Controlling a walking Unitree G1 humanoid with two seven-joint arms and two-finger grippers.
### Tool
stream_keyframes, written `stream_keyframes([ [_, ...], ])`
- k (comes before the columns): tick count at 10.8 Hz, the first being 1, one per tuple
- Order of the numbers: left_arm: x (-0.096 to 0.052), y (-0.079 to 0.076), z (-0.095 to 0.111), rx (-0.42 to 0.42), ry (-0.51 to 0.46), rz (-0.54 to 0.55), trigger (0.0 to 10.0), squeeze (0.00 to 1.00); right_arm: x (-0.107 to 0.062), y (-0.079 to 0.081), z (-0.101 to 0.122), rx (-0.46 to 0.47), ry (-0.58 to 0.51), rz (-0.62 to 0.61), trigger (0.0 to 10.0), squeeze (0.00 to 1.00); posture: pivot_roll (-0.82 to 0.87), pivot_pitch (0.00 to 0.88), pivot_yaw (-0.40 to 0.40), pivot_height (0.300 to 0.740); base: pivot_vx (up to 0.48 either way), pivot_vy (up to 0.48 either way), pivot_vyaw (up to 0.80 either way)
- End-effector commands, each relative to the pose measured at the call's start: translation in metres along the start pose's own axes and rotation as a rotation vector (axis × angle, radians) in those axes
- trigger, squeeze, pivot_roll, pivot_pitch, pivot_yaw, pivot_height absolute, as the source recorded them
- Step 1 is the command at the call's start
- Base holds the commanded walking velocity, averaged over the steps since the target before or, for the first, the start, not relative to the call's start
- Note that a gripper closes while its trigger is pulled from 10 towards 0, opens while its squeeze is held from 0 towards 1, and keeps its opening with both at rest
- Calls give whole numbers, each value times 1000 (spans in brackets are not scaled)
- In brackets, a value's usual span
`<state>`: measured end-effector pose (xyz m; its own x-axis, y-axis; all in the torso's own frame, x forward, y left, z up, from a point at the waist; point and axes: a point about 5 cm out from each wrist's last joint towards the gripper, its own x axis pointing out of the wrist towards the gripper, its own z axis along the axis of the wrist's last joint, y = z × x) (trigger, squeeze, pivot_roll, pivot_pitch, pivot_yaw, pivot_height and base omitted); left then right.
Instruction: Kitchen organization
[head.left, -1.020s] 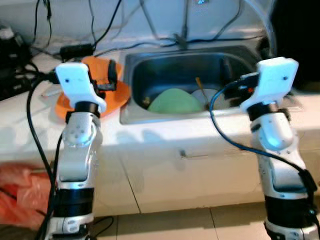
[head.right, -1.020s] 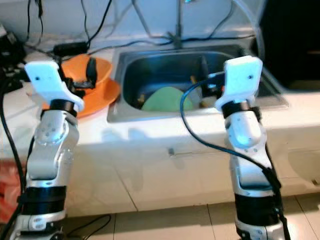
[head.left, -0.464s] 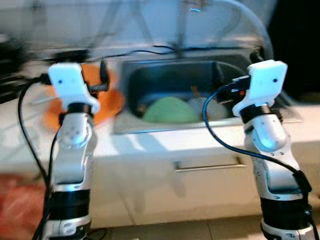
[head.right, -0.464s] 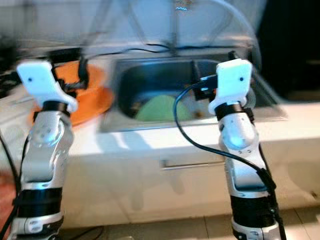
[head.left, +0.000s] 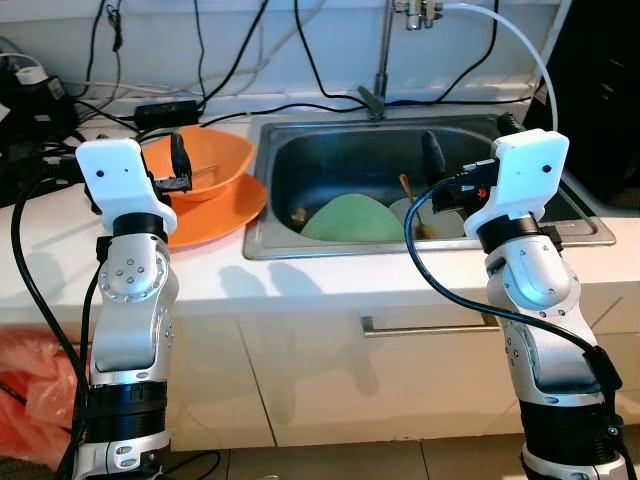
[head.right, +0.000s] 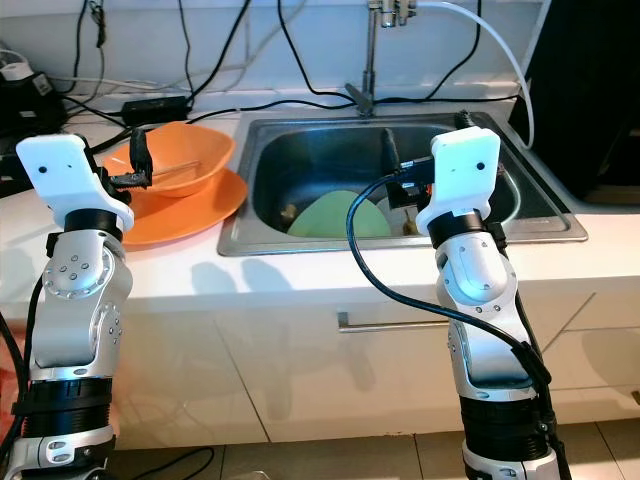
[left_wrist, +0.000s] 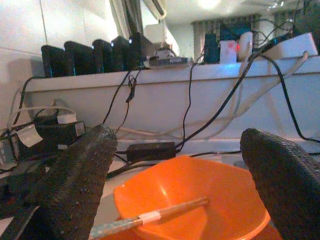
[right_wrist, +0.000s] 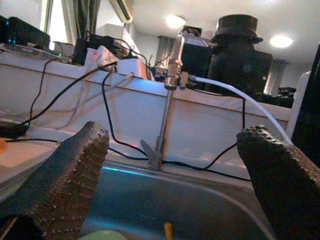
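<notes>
Above the orange bowl (left_wrist: 192, 200), left gripper (left_wrist: 182, 172) gapes wide, empty.

Open air is seen between the spread fingers of the left gripper (left_wrist: 175, 180), above the orange bowl (left_wrist: 192, 200); a chopstick (left_wrist: 150, 216) lies across it. The sink (head.left: 560, 205) basin is partly taken up by a green plate (head.left: 350, 218). The faucet (right_wrist: 167, 110) and cables (head.left: 250, 60) stand behind.

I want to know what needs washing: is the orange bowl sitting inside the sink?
No, the orange bowl rests on an orange plate on the counter beside the sink, with a chopstick lying in it.
</notes>
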<state>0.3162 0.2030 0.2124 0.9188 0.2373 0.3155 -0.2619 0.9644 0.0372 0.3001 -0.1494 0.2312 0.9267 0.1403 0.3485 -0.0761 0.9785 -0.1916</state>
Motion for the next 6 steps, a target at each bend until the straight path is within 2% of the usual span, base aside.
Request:
stream_keyframes([
  [1,3,5,0,6,-2,30,10000,0,1,-1,4,7,-15,-5,10000,0,109,0,54,740,0,0,0],
  [2,5,7,1,5,-4,39,10000,0,1,-1,4,8,-15,-4,10000,0,109,0,55,740,0,0,0],
  [4,8,21,-5,-2,27,110,10000,0,0,1,3,5,-13,-4,10000,0,109,0,60,740,0,0,0],
  [6,10,37,-2,15,15,180,10000,0,-1,-1,1,0,-6,-3,10000,0,116,0,58,740,0,0,0],
])
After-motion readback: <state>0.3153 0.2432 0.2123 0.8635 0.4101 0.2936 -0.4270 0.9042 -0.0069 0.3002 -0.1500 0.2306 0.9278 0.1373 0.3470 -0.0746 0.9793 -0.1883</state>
